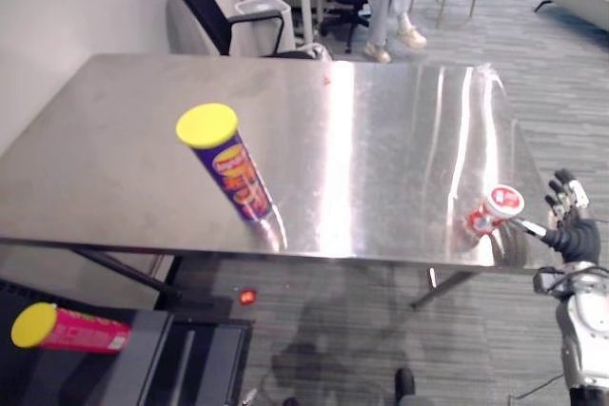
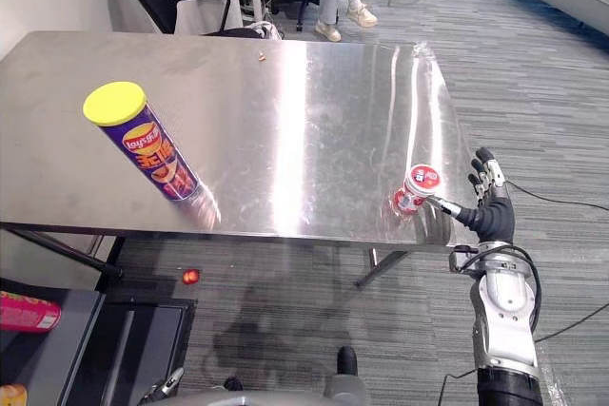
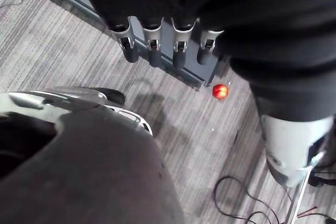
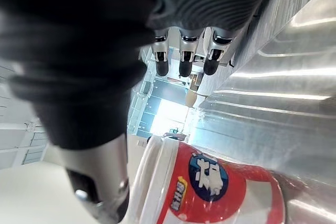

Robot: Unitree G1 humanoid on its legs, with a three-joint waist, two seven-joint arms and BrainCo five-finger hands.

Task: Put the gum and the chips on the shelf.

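Right hand [image 2: 490, 214] released, thumb beside gum tub [image 2: 420, 187]; chips can [image 2: 152, 151] stands on table [image 2: 314, 111]

The right hand [image 2: 490, 204], just off the near right corner of the table [image 2: 285, 92], is showing silver fingers with dark tips, and a dark ribbed cover is wrapping its back and wrist. Below that corner, the right forearm [image 2: 502, 316] is presenting a silver-grey shell in rounded segments, turning black at its lower end. The left hand [image 3: 154, 51] is showing the same silver, dark-tipped fingers, a thicker silver thumb [image 3: 291, 145] and a dark cover.
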